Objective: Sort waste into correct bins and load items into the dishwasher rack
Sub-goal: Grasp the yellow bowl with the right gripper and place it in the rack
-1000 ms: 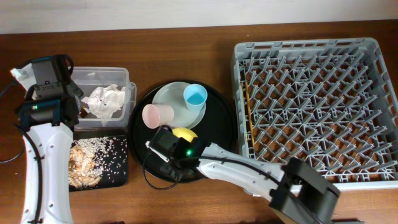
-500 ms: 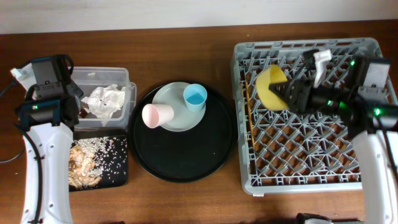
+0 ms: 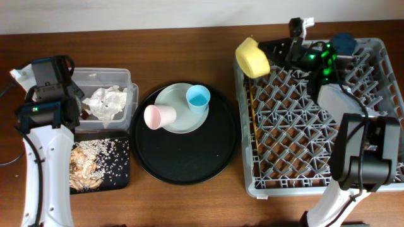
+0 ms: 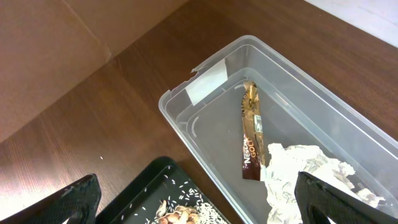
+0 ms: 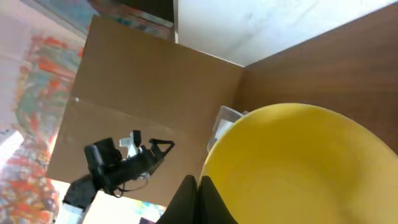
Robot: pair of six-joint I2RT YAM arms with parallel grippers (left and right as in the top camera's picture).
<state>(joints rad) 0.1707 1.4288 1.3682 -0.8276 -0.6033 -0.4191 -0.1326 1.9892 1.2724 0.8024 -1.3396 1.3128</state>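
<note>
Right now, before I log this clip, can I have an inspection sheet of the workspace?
Surface: wooden table.
Job's things: yellow bowl held over rack corner; pink cup lying, blue cup upright, on plate; napkin, wrapper in clear tub; rice in black tray.
Clutter: round tray under plate.
Hands: left hand open, by tub; right hand shut on bowl.
Cables: thin dark cable beside left arm.
Surroundings: pale wall behind.

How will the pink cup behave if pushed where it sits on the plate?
The pink cup seems to lie on its side at the edge of the plate, so a push would likely roll it. It looks like smooth, thin plastic: probably light, rigid, and apt to slip between fingers.
</note>
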